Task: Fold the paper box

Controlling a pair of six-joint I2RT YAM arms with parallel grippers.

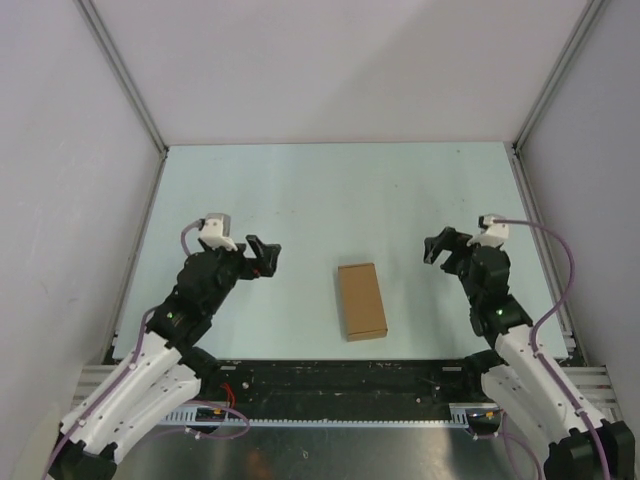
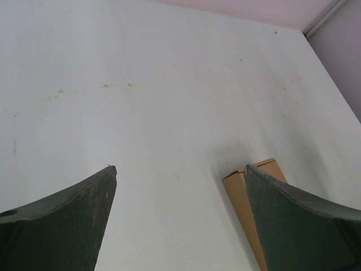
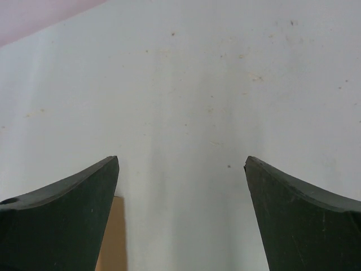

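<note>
paper box [image 1: 361, 301] mid-table, bare tabletop [image 1: 330, 200] around it, walls [image 1: 60, 150] flanking

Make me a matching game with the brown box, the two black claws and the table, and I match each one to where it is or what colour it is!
Things:
1. small oblong brown cardboard box
2. left black claw
3. right black claw
4. flat table top

Places or colours:
A. open, on the right of the box
B. pale blue-green
C. lying flat between the two arms
D. open, on the left of the box

Pairs: 1-C, 2-D, 3-A, 4-B
</note>
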